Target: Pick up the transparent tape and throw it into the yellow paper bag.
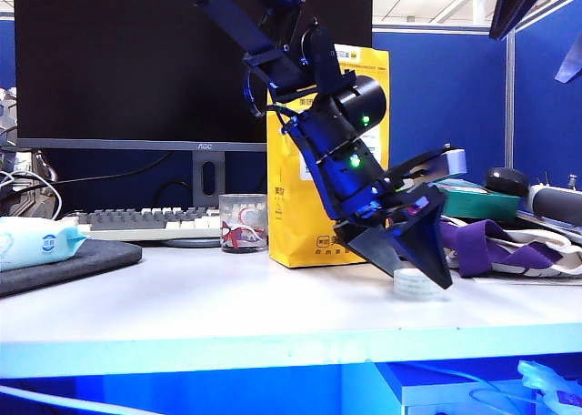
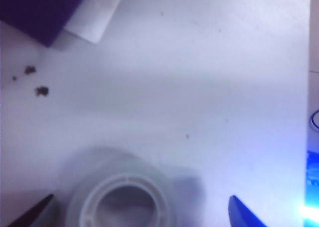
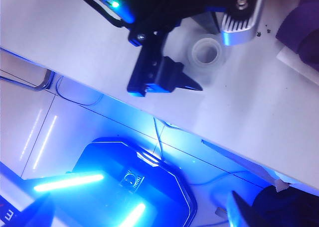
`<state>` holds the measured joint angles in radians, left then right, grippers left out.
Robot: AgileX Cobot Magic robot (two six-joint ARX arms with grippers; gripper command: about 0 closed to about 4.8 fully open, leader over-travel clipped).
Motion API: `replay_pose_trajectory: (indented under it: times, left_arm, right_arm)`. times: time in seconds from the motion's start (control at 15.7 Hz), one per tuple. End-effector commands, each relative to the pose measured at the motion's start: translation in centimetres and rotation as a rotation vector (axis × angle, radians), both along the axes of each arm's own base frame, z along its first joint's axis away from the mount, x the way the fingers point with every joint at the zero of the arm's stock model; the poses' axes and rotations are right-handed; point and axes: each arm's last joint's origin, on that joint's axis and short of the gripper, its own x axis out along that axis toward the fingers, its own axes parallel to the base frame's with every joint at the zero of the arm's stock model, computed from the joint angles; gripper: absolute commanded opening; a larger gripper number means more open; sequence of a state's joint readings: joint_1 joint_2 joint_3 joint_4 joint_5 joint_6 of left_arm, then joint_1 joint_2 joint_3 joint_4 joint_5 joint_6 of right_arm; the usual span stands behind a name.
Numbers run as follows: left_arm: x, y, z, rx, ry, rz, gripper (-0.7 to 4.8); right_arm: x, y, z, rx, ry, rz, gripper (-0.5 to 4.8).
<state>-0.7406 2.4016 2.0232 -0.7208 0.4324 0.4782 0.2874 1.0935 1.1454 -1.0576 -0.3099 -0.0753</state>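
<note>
The transparent tape lies flat on the white table to the right of the yellow paper bag, which stands upright behind it. My left gripper has reached across to the right and hangs open just over the roll, one finger on each side. In the left wrist view the tape sits between the wide-apart fingertips of the left gripper, touching neither. My right gripper is open and empty, high above the table's front edge. It looks down on the tape and on one of the left fingers.
A glass cup stands left of the bag, with a keyboard and monitor behind. A wipes pack lies far left. Purple straps and clutter sit right of the tape. The table's front edge is close to the roll.
</note>
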Motion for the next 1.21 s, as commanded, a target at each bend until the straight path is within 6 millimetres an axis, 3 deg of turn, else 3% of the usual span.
replay_pose_trajectory:
  times: [0.06, 0.19, 0.32, 0.57, 0.95, 1.08, 1.21]
  left_arm:
    - [-0.1, -0.2, -0.6, 0.018, 0.014, 0.013, 4.79]
    - [0.0, -0.2, -0.6, 0.030, 0.000, 0.023, 3.52]
    - [0.0, -0.1, -0.7, 0.049, -0.010, 0.033, 2.85]
    - [0.0, -0.1, -0.7, 0.049, -0.010, 0.032, 2.39]
    - [-0.1, 0.0, -0.4, 0.063, 0.004, 0.032, 2.36]
    - [0.0, -0.1, 0.8, 0.058, -0.009, 0.022, 2.36]
    - [0.2, -0.1, 3.3, 0.039, -0.055, 0.030, 2.36]
  right_arm:
    - [0.0, 0.0, 0.2, 0.010, -0.021, 0.008, 4.79]
    - [0.0, 0.0, 0.2, 0.010, -0.021, 0.008, 4.79]
    - [0.0, 0.0, 0.2, 0.010, -0.021, 0.008, 4.79]
    - [0.0, 0.0, 0.3, 0.011, -0.023, 0.008, 4.79]
    - [0.1, 0.0, 0.3, 0.005, -0.036, 0.021, 4.79]
    - [0.1, 0.0, 0.3, 0.002, -0.038, 0.025, 4.79]
    - [0.1, 0.0, 0.3, -0.004, -0.041, 0.030, 4.79]
